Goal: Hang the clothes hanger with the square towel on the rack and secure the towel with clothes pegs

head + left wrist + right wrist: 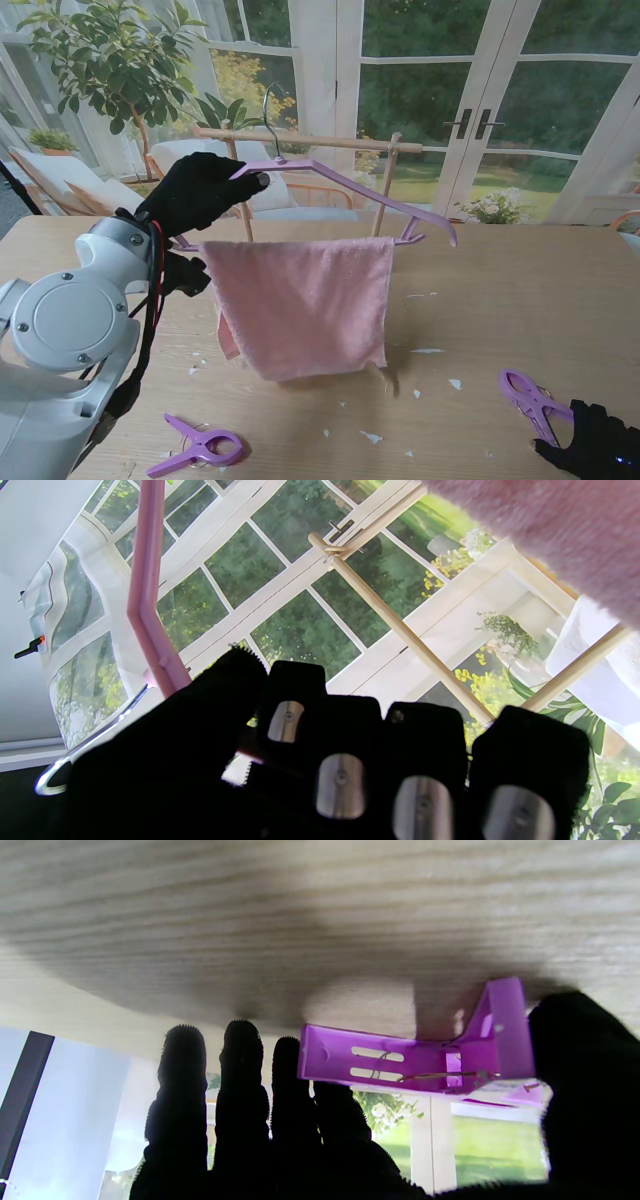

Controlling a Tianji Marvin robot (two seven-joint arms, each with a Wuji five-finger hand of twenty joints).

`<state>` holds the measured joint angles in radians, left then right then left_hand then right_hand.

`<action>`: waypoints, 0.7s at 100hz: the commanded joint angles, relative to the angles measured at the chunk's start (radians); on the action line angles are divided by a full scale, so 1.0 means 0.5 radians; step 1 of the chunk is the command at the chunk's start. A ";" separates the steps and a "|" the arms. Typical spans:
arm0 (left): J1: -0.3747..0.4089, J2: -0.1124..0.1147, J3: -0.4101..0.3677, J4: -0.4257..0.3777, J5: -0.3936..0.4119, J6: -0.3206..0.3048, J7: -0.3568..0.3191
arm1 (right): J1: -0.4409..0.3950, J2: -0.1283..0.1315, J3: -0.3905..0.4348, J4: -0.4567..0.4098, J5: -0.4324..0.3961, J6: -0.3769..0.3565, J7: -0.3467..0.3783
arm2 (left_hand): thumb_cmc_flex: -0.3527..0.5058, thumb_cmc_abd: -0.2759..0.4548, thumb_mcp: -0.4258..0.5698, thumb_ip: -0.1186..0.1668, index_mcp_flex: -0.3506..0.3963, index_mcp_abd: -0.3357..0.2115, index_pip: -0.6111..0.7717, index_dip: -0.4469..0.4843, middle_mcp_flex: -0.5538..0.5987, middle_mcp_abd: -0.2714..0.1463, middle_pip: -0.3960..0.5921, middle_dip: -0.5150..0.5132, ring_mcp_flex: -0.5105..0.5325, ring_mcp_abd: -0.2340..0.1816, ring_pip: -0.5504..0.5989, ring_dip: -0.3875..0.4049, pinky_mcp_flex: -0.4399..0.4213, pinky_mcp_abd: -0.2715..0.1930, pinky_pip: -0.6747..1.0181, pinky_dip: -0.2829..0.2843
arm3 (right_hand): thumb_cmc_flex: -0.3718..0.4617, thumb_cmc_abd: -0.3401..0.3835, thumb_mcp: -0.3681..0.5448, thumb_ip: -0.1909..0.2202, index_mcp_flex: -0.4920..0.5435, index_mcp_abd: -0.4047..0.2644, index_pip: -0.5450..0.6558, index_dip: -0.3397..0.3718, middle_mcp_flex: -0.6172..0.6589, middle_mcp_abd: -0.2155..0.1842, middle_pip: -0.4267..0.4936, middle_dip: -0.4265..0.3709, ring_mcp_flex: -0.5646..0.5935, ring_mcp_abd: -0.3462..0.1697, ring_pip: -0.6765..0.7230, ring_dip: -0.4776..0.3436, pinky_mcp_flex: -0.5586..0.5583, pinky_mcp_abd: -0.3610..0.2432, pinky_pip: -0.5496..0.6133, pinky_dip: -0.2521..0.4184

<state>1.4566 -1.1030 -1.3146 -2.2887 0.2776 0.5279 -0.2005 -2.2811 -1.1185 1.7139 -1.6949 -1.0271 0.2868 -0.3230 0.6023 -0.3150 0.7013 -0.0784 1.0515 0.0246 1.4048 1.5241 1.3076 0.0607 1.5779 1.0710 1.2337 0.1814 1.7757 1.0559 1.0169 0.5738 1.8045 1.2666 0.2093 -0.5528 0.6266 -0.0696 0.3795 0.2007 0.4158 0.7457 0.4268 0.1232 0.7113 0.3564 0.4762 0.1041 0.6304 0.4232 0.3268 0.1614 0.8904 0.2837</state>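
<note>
The left hand (200, 190), in a black glove, sits in the upper left of the stand's view. Its fingers (340, 760) are curled tight around the pink plastic clothes hanger (345, 182), near the hanger's neck. The hanger is tilted, with its far end lower, toward the middle right of the frame. Its thin metal hook (270, 118) rises over the pale wooden rack bar (300, 140), but I cannot tell if it rests on the bar. A soft pink square towel (300, 305) hangs folded over the hanger's bottom bar and drops down toward the light wooden table (500, 280).

The right hand (597, 445), also in a black glove, is in the bottom right corner of the stand's view. It rests on the table at one bright purple plastic clothes peg (530, 397). In the right wrist view the thumb (580, 1065) touches one end of the peg (415, 1060) and the four fingers (240, 1080) stand straight beside it, so the hand is not closed on it.

Another purple peg (197, 446) lies at the bottom left, near the left arm. Small white scraps (372, 437) dot the table.
</note>
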 commanded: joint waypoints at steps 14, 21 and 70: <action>0.013 -0.004 -0.022 -0.020 -0.008 0.007 -0.025 | 0.016 -0.025 -0.012 0.091 0.013 -0.066 -0.046 | -0.011 0.074 -0.035 0.070 0.142 0.091 0.056 0.092 0.055 -0.273 0.180 0.018 0.062 -0.184 0.268 0.009 0.079 -0.040 0.579 0.030 | 0.574 -0.199 0.348 0.126 0.295 -0.099 0.313 0.018 0.418 -0.014 0.134 0.068 0.455 0.053 0.258 0.102 0.357 -0.084 0.437 0.725; 0.017 -0.005 -0.028 -0.022 -0.013 0.010 -0.021 | 0.018 -0.027 -0.005 0.092 0.014 -0.094 -0.071 | -0.012 0.072 -0.032 0.070 0.143 0.093 0.056 0.092 0.055 -0.273 0.179 0.018 0.062 -0.183 0.268 0.009 0.079 -0.040 0.579 0.030 | 0.527 -0.273 0.854 0.058 0.441 -0.142 0.413 0.003 0.619 -0.027 0.155 0.073 0.657 0.050 0.319 0.123 0.523 -0.110 0.528 0.686; -0.004 -0.006 0.001 0.023 0.070 0.014 -0.009 | -0.233 -0.074 0.141 -0.367 -0.037 -0.358 -0.285 | -0.010 0.091 -0.034 0.066 0.137 0.092 0.054 0.092 0.055 -0.274 0.178 0.018 0.062 -0.178 0.267 0.008 0.079 -0.038 0.579 0.029 | 0.959 -0.369 0.990 -0.152 0.619 -0.350 1.108 -0.459 1.167 -0.072 0.133 0.024 1.130 -0.002 0.402 0.205 0.897 -0.100 0.677 0.653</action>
<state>1.4596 -1.1024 -1.3216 -2.2836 0.2969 0.5280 -0.1997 -2.3655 -1.1487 1.7807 -1.8202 -1.0298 0.1288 -0.4625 0.6023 -0.3149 0.7013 -0.0783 1.0516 0.0244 1.4047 1.5243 1.3076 0.0605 1.5779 1.0710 1.2337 0.1807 1.7757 1.0559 1.0169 0.5737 1.8045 1.2666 0.4473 -0.8238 0.7183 -0.1934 0.6291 0.1992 0.7977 0.4879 0.8739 0.1996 0.6872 0.3414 1.0001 0.0889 0.8056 0.5141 0.7700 0.1280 1.2029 0.2837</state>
